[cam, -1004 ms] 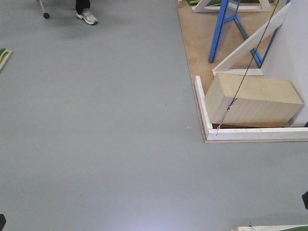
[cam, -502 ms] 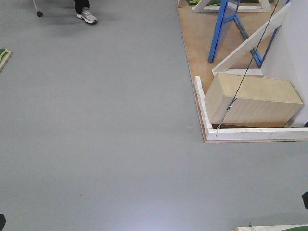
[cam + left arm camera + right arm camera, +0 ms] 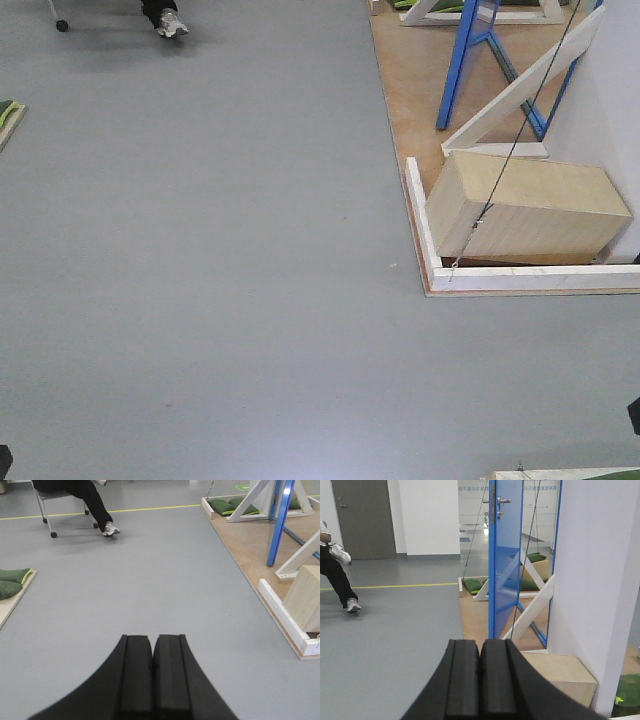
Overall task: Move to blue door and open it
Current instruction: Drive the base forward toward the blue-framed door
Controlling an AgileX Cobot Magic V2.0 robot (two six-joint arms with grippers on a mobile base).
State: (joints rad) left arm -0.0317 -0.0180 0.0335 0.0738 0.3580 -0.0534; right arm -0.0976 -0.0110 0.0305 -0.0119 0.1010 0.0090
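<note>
Approaching stage only: blue door [image 3: 507,565] well ahead, upright on wood platform [image 3: 400,90] beyond box [image 3: 560,672]; lever handle [image 3: 503,501] untouched. Left hand [image 3: 152,642], right hand [image 3: 480,647] both clenched, empty. Remaining: drive closer, press lever, swing door.

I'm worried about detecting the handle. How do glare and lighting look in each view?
Right wrist view: the glossy blue door carries pale reflections; its lever handle is small, near the top edge. Front view: a pale glare patch on the grey floor at the bottom edge. Left wrist view: even light, no strong glare.
</note>
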